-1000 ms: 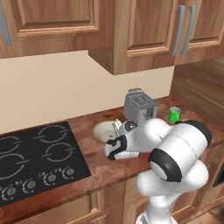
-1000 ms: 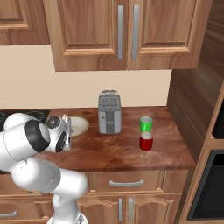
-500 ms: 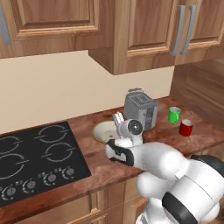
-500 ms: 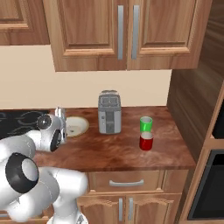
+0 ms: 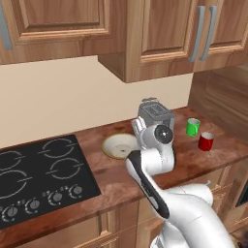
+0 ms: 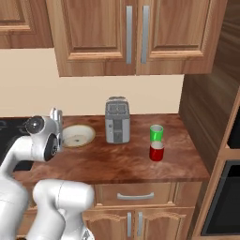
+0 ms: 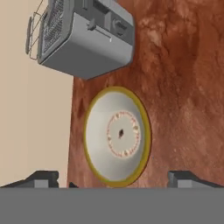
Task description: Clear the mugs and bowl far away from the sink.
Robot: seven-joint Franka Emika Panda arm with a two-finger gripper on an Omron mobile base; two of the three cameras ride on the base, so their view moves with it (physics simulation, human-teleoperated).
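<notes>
The cream bowl (image 5: 117, 146) with a tan rim rests on the wooden counter, left of the toaster. From the left my gripper (image 5: 137, 127) hovers above its right edge, open and holding nothing. In the hand view the bowl (image 7: 118, 140) lies straight ahead between the two dark fingertips (image 7: 42, 178), well apart from them. From the right the gripper (image 6: 56, 115) stands at the bowl's left edge. The green mug (image 5: 193, 127) and the red mug (image 5: 206, 141) stand together at the counter's right end, also seen as green mug (image 6: 156, 132) and red mug (image 6: 156, 152). The sink is out of view.
A grey toaster (image 5: 155, 114) stands against the wall between bowl and mugs, also toaster (image 6: 117, 120) and toaster (image 7: 83, 35). A black stovetop (image 5: 38, 174) fills the counter's left part. Wooden cabinets hang overhead and a tall wooden panel (image 6: 206, 93) closes the right end.
The hand has lifted up off the bowl and the arm has swung its elbow down and forward. The bowl stays on the counter; the mugs have not moved.
</notes>
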